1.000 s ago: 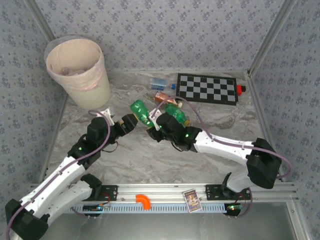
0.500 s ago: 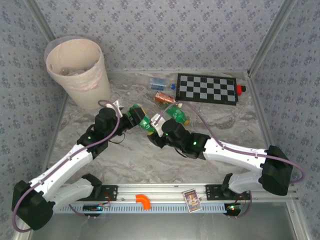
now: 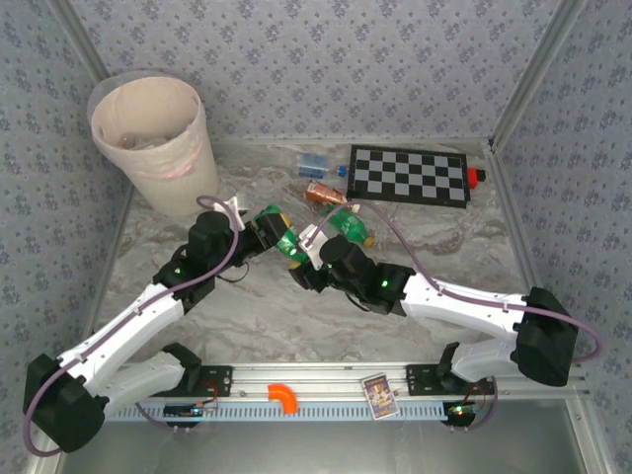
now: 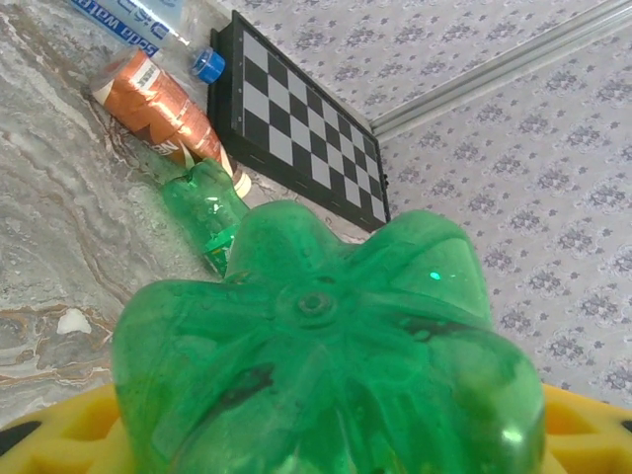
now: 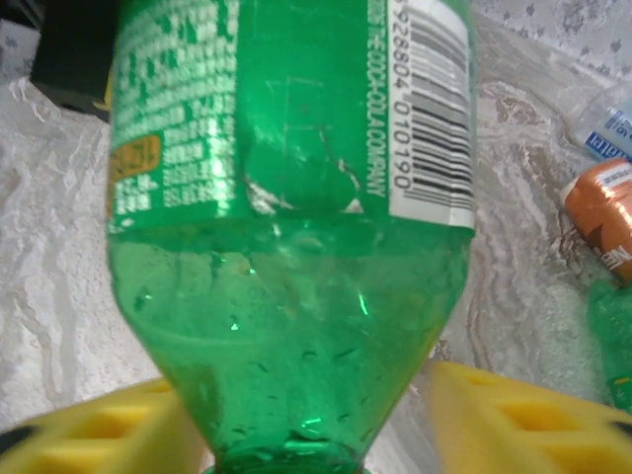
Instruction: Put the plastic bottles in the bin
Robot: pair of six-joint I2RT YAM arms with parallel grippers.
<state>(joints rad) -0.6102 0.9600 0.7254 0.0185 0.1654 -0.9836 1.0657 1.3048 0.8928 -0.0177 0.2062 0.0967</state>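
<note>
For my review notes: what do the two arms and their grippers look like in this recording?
The left arm and right arm both have white link shells, black joint housings with small green lights, and a mauve cable looping along each. The left gripper and right gripper have dark bodies. The wrist views show yellow jaws with recessed pockets.

1. Lit brightly and evenly from overhead in the top view, with faint soft shadows under the arms on the marble tabletop (image 3: 267, 316).
2. Slightly soft on the close green bottle (image 4: 326, 375) from the left wrist, dotted with small white glints; sharper on the checkerboard (image 4: 296, 128) behind.
3. Glowing through the green plastic from the right wrist; blurred at the yellow fingers (image 5: 513, 415).
</note>
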